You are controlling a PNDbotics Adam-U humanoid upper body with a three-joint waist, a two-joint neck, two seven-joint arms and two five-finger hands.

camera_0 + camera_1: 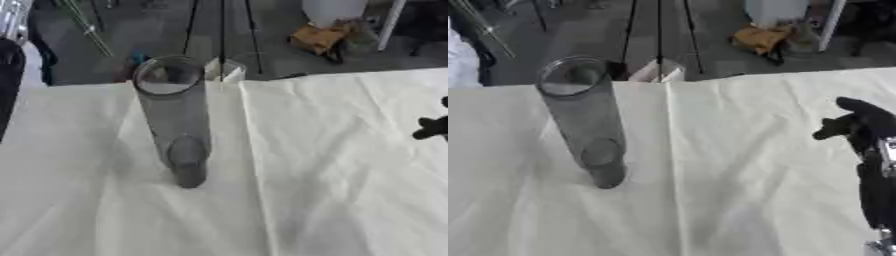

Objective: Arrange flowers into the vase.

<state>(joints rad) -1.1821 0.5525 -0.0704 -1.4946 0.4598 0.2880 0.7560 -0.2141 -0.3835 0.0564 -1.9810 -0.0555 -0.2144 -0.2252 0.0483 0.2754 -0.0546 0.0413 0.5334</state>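
Observation:
A tall clear glass vase (175, 115) stands upright on the white cloth (332, 165), left of the middle, and holds nothing. No flowers show in either view. My right hand (866, 125) hovers low over the cloth at the right edge, well apart from the vase, with its black forearm (877, 195) running down toward the lower right corner. The left eye view catches only the tip of that hand (432, 128). Nothing shows in the hand. My left hand is out of sight.
The table's far edge runs just behind the vase, with a small white box (225, 70) and black tripod legs (221, 30) beyond it. A dark shape (9, 80) stands at the far left edge. The cloth has a long crease (254, 165) down its middle.

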